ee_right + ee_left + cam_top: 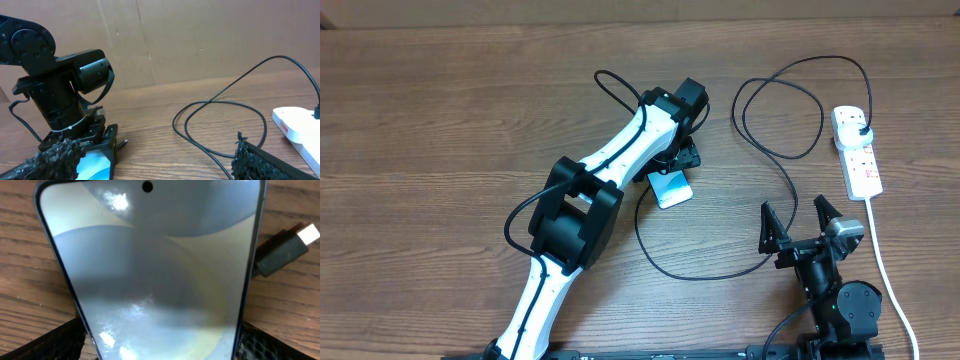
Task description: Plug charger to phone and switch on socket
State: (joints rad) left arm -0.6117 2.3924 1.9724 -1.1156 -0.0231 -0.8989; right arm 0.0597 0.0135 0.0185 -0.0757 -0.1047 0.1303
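The phone [670, 190] lies on the wooden table with its screen lit; it fills the left wrist view [155, 270]. My left gripper [672, 170] is closing on its two long edges [160, 347]. The charger's black cable [788, 185] loops across the table. Its connector tip [282, 250] lies beside the phone, not inserted, and also shows in the right wrist view [122, 143]. Its black plug [865, 131] sits in the white socket strip [860, 165]. My right gripper [800, 222] is open and empty, right of the phone and left of the strip [295, 125].
The strip's thick white cord [885, 270] runs down the right side past my right arm's base. A cardboard wall [200, 40] stands behind the table. Cable loops [225, 105] lie between the right gripper and the phone.
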